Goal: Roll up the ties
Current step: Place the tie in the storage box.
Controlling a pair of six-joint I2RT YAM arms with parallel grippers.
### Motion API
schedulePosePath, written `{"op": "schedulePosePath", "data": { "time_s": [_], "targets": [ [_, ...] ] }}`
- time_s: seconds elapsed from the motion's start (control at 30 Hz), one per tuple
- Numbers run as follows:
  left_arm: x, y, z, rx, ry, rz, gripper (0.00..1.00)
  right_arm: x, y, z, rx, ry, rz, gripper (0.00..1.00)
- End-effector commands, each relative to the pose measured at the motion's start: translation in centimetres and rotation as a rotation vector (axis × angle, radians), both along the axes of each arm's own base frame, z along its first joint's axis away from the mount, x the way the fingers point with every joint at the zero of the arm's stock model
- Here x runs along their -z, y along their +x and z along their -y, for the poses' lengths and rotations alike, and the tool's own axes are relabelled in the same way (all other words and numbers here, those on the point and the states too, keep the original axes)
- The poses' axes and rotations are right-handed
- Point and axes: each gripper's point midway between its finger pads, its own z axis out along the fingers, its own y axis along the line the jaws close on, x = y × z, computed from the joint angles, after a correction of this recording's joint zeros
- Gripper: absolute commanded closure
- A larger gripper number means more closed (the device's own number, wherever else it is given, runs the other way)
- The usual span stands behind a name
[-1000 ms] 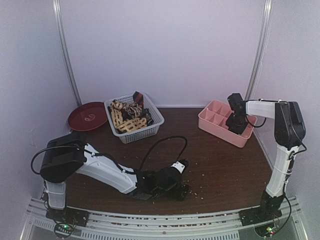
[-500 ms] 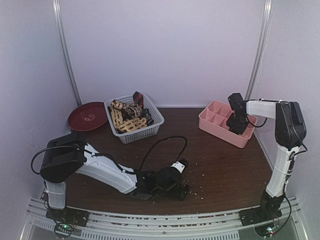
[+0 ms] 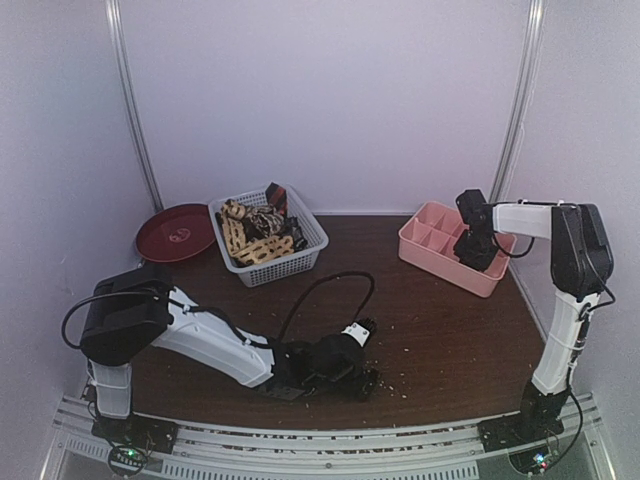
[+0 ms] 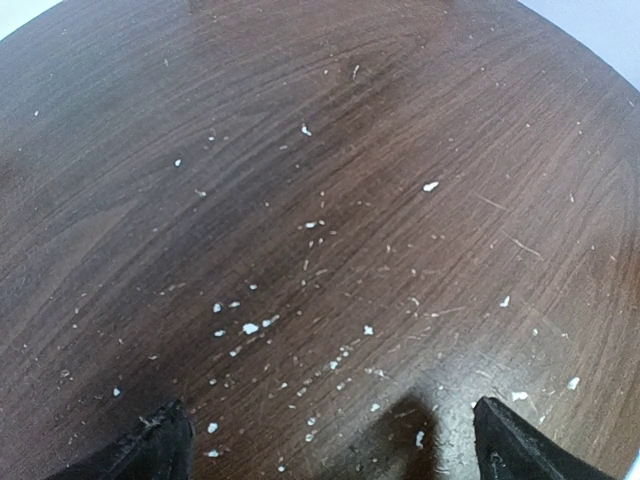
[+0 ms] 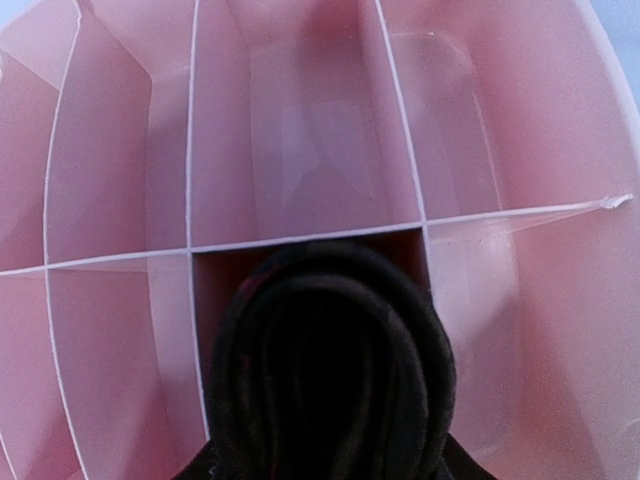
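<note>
Brown crumb-flecked table (image 4: 320, 150), white walls (image 3: 330, 100): left gripper (image 4: 325, 410) spread, right gripper (image 3: 477, 256) pinching a rolled tie (image 5: 330, 370), coil axis pointing down into pink tray (image 5: 520, 150).

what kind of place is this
Probably a robot test booth, not a home: plain white walls box in a brown table, two arms are bolted to a metal rail, and the props are a basket of ties and a pink divided tray with a dark rolled tie at it.
</note>
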Motion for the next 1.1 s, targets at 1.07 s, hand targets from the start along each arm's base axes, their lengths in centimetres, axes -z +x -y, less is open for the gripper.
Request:
{"op": "schedulePosePath", "data": {
  "time_s": [1.07],
  "targets": [
    [-2.1, 0.0, 0.3, -0.021, -0.053, 0.027, 0.02, -2.9, -2.1, 1.2, -0.026, -0.092, -0.073, 0.35]
  ]
}}
